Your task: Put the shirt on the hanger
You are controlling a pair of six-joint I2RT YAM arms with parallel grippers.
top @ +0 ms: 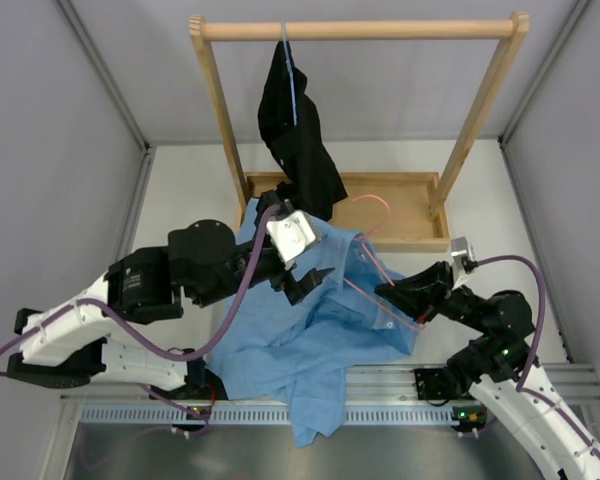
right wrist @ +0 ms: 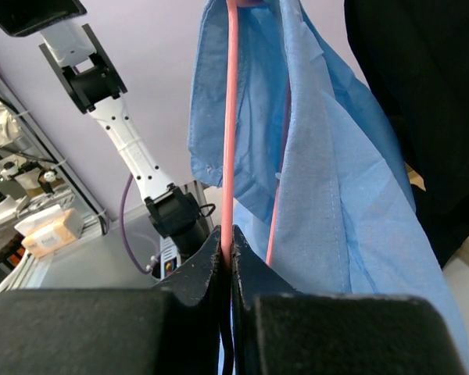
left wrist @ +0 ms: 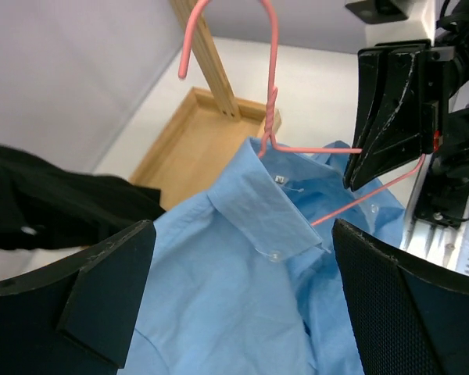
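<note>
Pink hanger (right wrist: 229,117) wire pinched between right fingers (right wrist: 197,269), seemingly inside shirt (right wrist: 336,180).

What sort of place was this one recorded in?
Most likely a lab test cell, not a home: plain grey partition walls enclose a white table, an aluminium rail runs along its near edge, and a small wooden garment rack serves as prop.
</note>
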